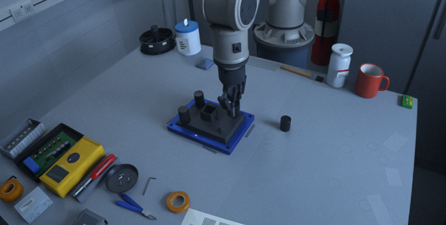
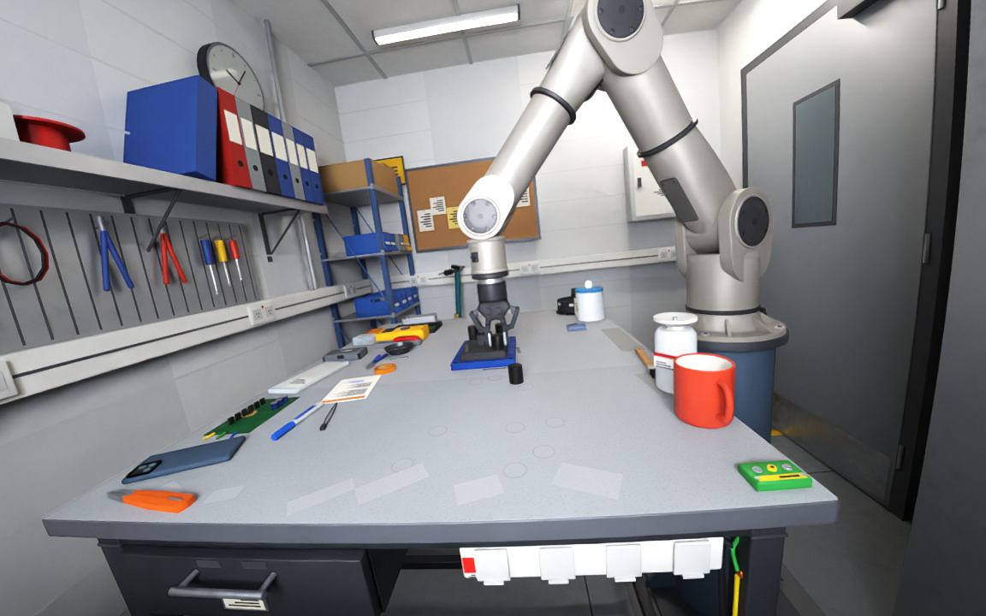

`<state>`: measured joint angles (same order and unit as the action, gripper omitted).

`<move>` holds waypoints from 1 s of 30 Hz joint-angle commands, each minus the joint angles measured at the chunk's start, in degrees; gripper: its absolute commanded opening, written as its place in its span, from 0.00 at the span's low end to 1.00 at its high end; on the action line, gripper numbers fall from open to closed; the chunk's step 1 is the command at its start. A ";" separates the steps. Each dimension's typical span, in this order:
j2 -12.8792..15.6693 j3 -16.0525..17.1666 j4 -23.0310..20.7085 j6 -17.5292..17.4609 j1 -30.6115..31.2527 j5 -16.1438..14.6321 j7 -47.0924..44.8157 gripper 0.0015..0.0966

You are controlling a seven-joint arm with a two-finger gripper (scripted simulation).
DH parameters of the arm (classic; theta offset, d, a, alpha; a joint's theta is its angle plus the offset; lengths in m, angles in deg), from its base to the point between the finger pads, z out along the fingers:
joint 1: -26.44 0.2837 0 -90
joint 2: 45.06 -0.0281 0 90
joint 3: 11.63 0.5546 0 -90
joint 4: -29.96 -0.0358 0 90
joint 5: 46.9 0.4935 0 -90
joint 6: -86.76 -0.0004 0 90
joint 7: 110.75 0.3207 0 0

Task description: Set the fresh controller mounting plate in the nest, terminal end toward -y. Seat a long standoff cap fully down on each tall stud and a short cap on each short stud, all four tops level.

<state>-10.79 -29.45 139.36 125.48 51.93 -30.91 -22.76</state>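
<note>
A dark standoff cap [image 1: 234, 110] is mostly hidden between my fingers at the plate's far right corner, so its length cannot be read. The dark mounting plate [image 1: 215, 123] lies in the blue nest [image 1: 211, 126] at mid-table, with a square open block [image 1: 208, 112] on top. Two caps [image 1: 199, 98] [image 1: 183, 114] stand upright on the plate's left side. A small bare stud [image 1: 219, 129] shows near the plate's front. One loose black cap [image 1: 285, 123] stands on the table to the right of the nest, apart from it. My gripper [image 1: 233, 108] [image 2: 491, 335] points straight down and is closed on the hidden cap.
The square block stands just left of my fingers. A white bottle [image 1: 339, 64] and red mug [image 1: 370, 80] stand at the far right edge. A yellow meter [image 1: 72, 165], screwdriver [image 1: 97, 174], round dish [image 1: 121, 178], pliers and tape rolls crowd the front left corner.
</note>
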 commanded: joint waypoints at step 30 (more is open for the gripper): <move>-2.23 -1.01 -0.52 2.64 0.79 -0.96 0.78 0.53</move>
<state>-12.96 -30.45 138.88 128.15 52.72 -31.88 -21.97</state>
